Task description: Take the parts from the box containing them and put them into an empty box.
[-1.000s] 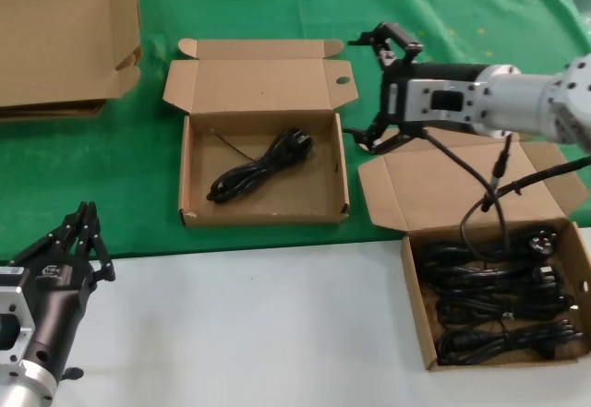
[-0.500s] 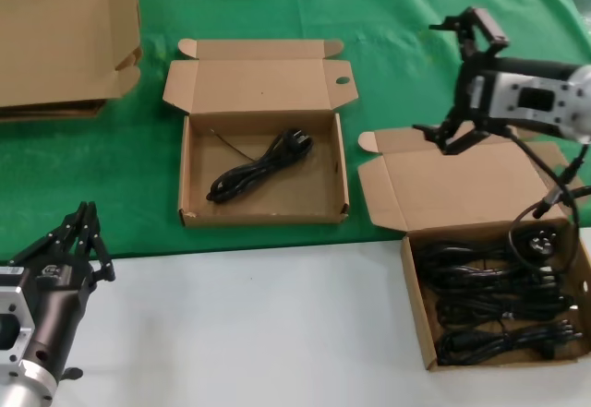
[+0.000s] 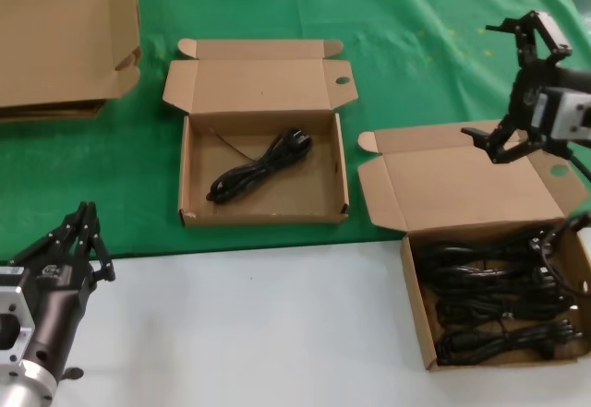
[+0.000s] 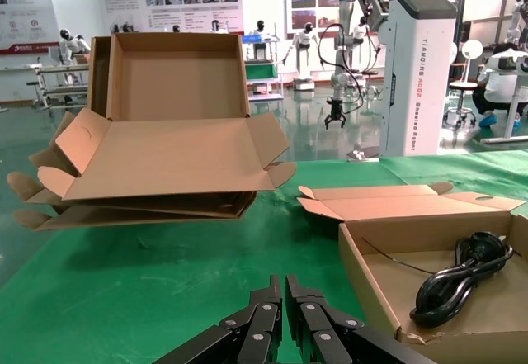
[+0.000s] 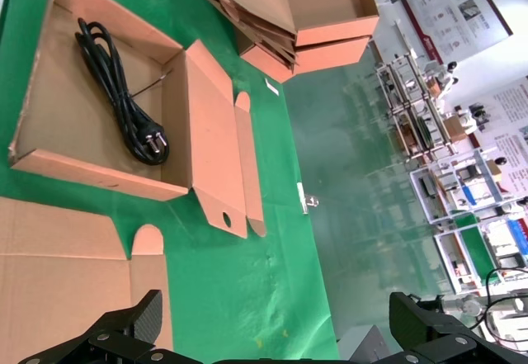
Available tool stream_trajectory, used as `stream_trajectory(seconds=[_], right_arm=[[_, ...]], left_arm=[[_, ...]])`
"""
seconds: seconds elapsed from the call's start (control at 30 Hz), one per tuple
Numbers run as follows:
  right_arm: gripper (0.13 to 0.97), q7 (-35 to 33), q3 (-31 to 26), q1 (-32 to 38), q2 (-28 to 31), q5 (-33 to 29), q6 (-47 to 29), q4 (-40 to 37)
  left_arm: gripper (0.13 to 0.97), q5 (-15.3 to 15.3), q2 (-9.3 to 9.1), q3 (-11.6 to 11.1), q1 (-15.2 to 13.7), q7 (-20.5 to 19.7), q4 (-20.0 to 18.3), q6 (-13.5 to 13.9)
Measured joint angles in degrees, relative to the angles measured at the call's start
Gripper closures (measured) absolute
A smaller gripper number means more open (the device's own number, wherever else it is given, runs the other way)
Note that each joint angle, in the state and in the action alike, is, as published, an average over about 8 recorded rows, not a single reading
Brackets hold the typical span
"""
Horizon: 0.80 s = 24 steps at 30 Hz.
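The box containing the parts (image 3: 420, 333) sits at the right front, lid open, with several black power cables (image 3: 499, 301) coiled in it. The empty box (image 3: 191, 176) lies mid-table with its lid open and one black cable (image 3: 259, 167) inside; the same cable (image 5: 115, 83) shows in the right wrist view and the cable (image 4: 458, 273) in the left wrist view. My right gripper (image 3: 506, 82) hangs open and empty above the far edge of the right box's lid (image 3: 462, 185). Parked at the front left, my left gripper (image 3: 81, 239) is shut and holds nothing.
A stack of open cardboard (image 3: 65, 38) boxes lies at the far left on the green mat (image 3: 416, 19). A white table strip (image 3: 259, 333) runs along the front. In the right wrist view the mat's far edge (image 5: 305, 207) drops off to the room.
My right gripper has swung rightward, from beside the middle box's holed ear to above the right box's lid, staying open. The left arm and both boxes have not moved.
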<state>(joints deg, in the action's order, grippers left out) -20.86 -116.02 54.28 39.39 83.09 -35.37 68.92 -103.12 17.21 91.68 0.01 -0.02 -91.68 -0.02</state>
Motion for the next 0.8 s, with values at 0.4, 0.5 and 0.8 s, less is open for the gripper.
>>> stream_trajectory(seconds=[0.4, 0.5, 0.8], right_arm=[[0.129, 1.26, 4.46, -6.48, 3.72, 0.85, 0.18, 6.64], [0.129, 1.29, 4.57, -6.65, 3.79, 0.89, 0.22, 6.78], [0.129, 2.35, 5.66, -9.25, 2.39, 1.93, 2.12, 7.66]], left_arm=[[0.925, 0.0, 0.0, 0.0, 0.0, 0.0, 0.0, 0.0], [0.919, 0.0, 0.0, 0.0, 0.0, 0.0, 0.0, 0.0], [0.9, 0.0, 0.0, 0.0, 0.0, 0.0, 0.0, 0.0]])
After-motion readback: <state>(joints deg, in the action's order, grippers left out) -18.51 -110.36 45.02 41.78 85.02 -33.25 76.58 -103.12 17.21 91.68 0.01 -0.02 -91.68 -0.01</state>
